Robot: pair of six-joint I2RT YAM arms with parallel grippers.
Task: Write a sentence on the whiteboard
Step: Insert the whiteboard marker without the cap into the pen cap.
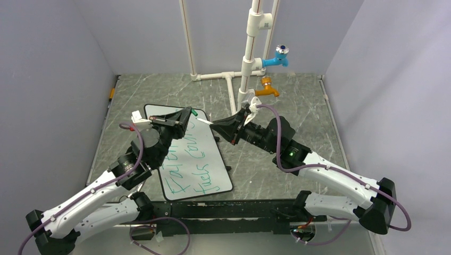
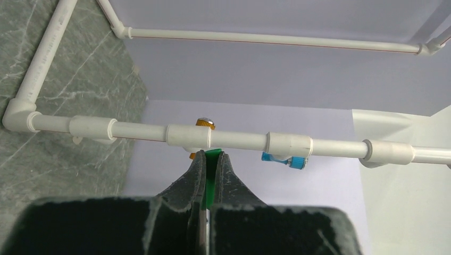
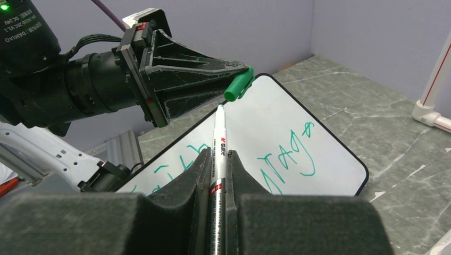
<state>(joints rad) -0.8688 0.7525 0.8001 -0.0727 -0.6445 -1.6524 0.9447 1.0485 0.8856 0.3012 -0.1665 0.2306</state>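
Observation:
The whiteboard [image 1: 220, 172] lies flat on the table in front of the left arm, and its far rounded corner [image 3: 340, 159] shows in the right wrist view. The sentence [image 1: 191, 170] runs across it in two lines of green handwriting [image 3: 290, 154]. My left gripper [image 1: 188, 112] hovers over the board's far end, shut on a green marker cap [image 2: 213, 170] that also shows in the right wrist view [image 3: 237, 85]. My right gripper [image 3: 218, 155] is shut on a white marker [image 3: 218, 138]. The marker's tip points at the cap's open end, a small gap short of it.
A white PVC pipe frame [image 1: 245, 64] stands at the back of the table with a blue tap [image 1: 277, 59] and an orange tap [image 1: 266, 90]. The same pipe [image 2: 234, 139] crosses the left wrist view. Grey walls close in the left, back and right sides.

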